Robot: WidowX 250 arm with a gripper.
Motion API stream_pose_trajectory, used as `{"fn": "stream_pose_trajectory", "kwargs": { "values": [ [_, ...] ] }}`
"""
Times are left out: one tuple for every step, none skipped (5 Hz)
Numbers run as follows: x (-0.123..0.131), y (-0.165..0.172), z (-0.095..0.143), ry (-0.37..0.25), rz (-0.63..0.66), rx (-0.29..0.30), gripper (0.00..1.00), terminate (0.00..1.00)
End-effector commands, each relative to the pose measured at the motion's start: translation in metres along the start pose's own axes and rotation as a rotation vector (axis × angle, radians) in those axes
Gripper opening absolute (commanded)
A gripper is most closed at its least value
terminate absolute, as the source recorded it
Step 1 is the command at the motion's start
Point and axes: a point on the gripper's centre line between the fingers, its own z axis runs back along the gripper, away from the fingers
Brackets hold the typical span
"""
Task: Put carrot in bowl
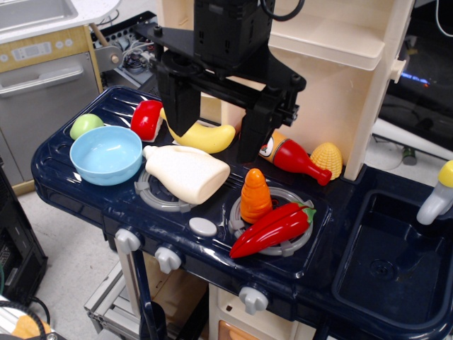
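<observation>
Hand (218,127) hung wide open over the bench (85,195) — carrot (255,196) upright at its 5 o'clock, bowl (106,154) off at 9.

A grey metal cabinet (46,106) stands at left on the pale speckled floor (71,262).
</observation>
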Motion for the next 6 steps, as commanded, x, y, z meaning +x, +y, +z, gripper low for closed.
{"fn": "stream_pose_trajectory", "kwargs": {
  "values": [
    [0.000, 0.000, 0.000, 0.000, 0.000, 0.000, 1.00, 0.00],
    [0.018, -0.003, -0.019, -0.009, -0.007, -0.021, 1.00, 0.00],
    [0.031, 0.000, -0.038, -0.032, -0.003, -0.076, 1.00, 0.00],
    [0.039, -0.007, -0.056, -0.069, -0.003, -0.096, 1.00, 0.00],
    [0.045, -0.017, -0.077, -0.123, -0.008, -0.109, 1.00, 0.00],
    [0.051, -0.022, -0.095, -0.164, -0.026, -0.109, 1.00, 0.00]
  ]
}}
